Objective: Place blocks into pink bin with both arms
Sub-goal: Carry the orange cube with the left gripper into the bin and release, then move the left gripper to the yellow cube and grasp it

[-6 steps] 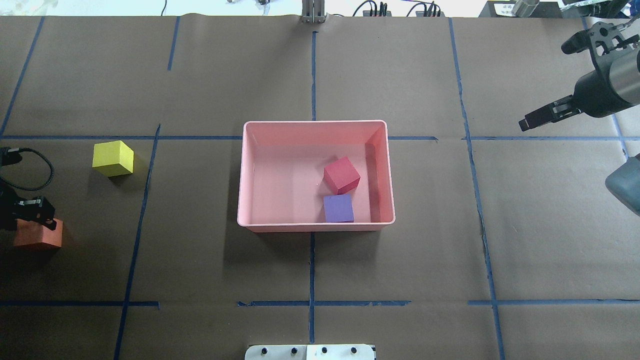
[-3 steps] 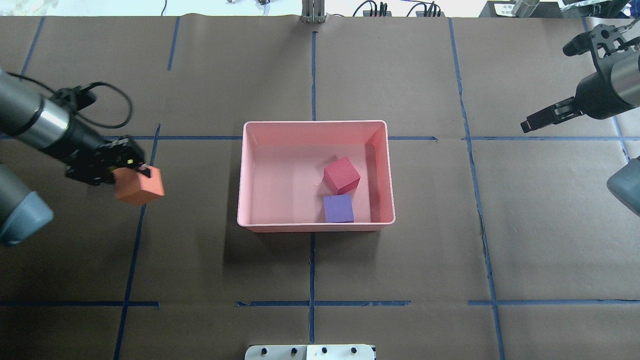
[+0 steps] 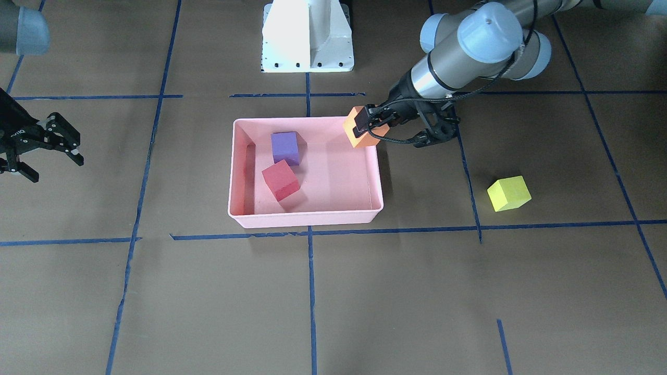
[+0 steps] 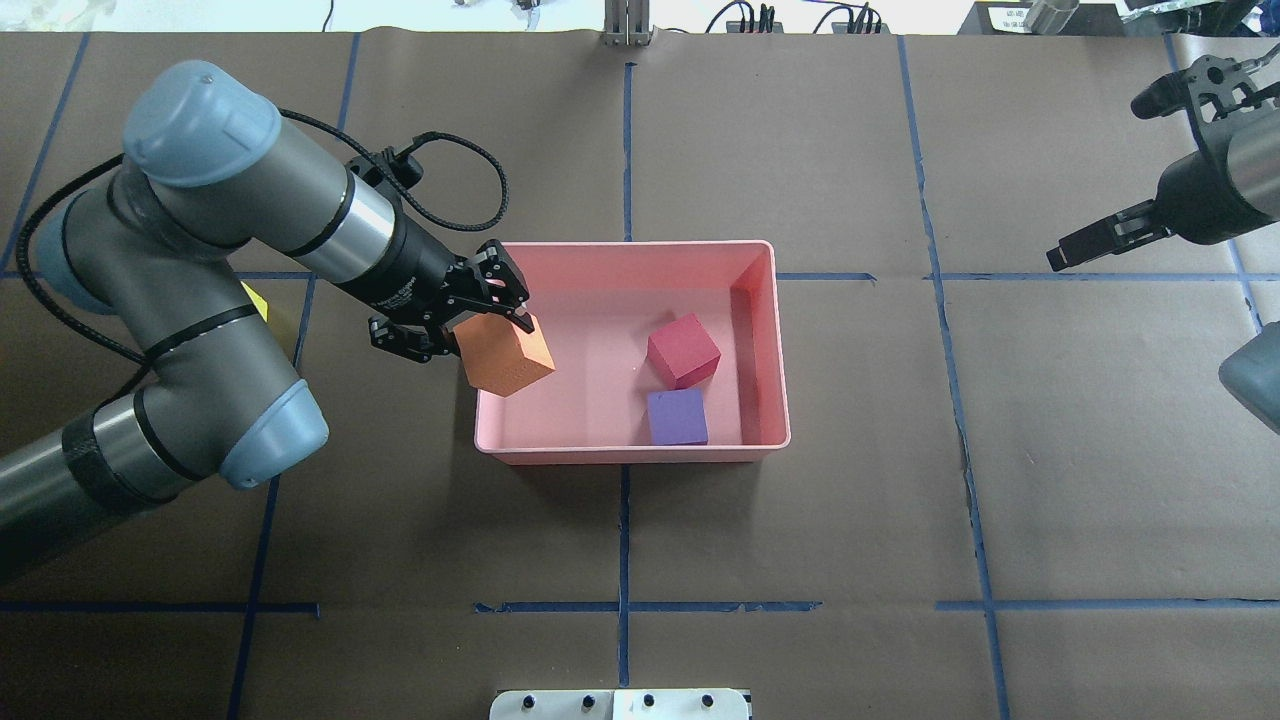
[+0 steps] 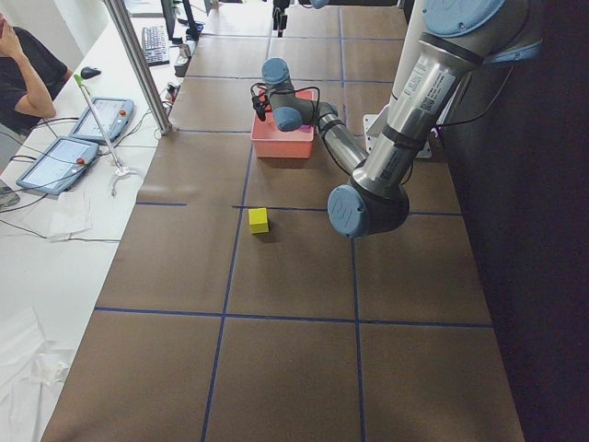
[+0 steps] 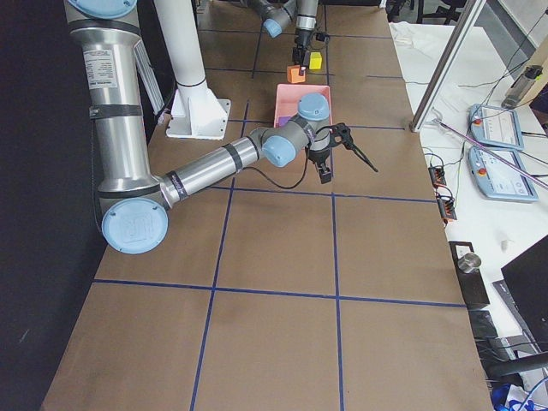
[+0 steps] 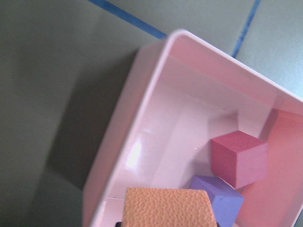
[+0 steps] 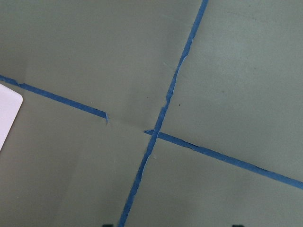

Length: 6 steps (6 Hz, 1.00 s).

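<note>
My left gripper is opening around the orange block over the pink bin's left rim. It also shows in the front view, where the gripper opens around the orange block above the bin. The red block and the purple block lie inside the bin. The left wrist view shows the orange block over the bin's rim. The yellow-green block sits on the table left of the bin, mostly hidden by my left arm in the overhead view. My right gripper is open and empty, far right.
The white pedestal base stands behind the bin on my side. Blue tape lines grid the brown table. An operator sits beside a side table with tablets across from me.
My left arm has lifted the orange block from the table's far left and swung right to the bin's left rim. The right arm has barely moved.
</note>
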Motion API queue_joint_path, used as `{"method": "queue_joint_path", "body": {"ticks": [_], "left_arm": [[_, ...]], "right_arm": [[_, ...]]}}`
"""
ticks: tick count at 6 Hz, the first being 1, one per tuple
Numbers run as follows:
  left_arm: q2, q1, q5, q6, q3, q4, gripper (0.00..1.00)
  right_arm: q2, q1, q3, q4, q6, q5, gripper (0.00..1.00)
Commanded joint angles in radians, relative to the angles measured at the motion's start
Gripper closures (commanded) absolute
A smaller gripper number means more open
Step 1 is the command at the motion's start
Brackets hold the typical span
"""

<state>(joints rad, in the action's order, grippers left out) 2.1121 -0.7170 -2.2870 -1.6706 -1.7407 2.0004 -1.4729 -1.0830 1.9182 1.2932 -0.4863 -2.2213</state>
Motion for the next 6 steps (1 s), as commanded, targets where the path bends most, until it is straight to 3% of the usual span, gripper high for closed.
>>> {"method": "queue_joint_path", "body": {"ticks": [1,3,6], "left_arm": [[0.003,0.021,0.047,-0.006,-0.009,-0.002,0.00],[-0.070,-0.027,0.052,0.000,-0.046,-0.003,0.00],[-0.303,-0.149,0.052,0.479,-0.068,-0.003,0.00]], "right_arm": [[-0.004,0.000,0.002,0.000,0.000,-0.001,0.12],[-0.003,0.000,0.001,0.000,0.000,-0.001,0.11],[-0.003,0.000,0.013,0.000,0.000,0.000,0.11]]}}
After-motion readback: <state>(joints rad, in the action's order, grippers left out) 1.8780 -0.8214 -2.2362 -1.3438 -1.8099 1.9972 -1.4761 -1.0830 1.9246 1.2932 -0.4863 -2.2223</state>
